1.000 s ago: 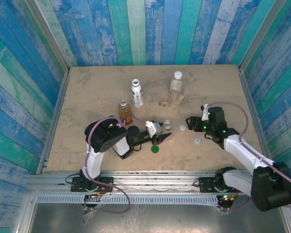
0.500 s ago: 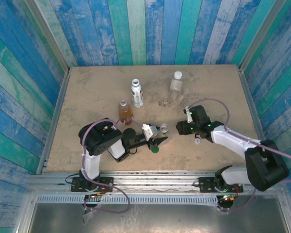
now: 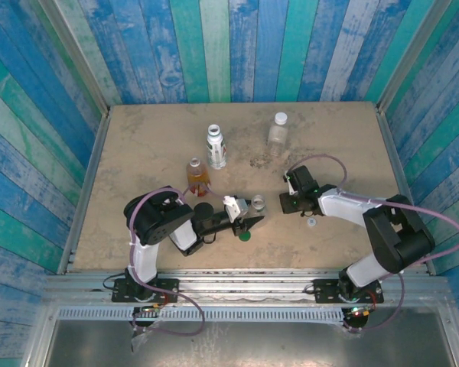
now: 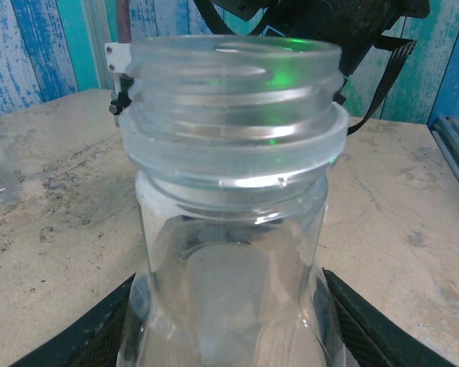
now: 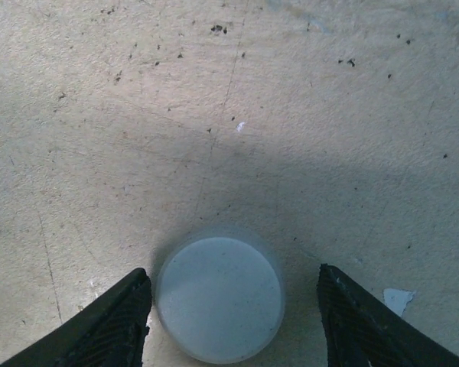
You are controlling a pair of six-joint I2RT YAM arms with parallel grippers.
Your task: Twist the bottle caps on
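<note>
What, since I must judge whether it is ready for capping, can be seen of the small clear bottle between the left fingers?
The small clear bottle is see-through plastic, standing upright. Its wide threaded neck is open, with no cap on it. A collar ring sits under the threads, and a green glint shows on the rim. The left fingers flank its body on both sides, seemingly pressed against it. From above it sits near the middle of the table.

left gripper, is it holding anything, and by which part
Yes: the left gripper holds the uncapped clear bottle by its lower body, one finger against each side, the threaded neck free above.
</note>
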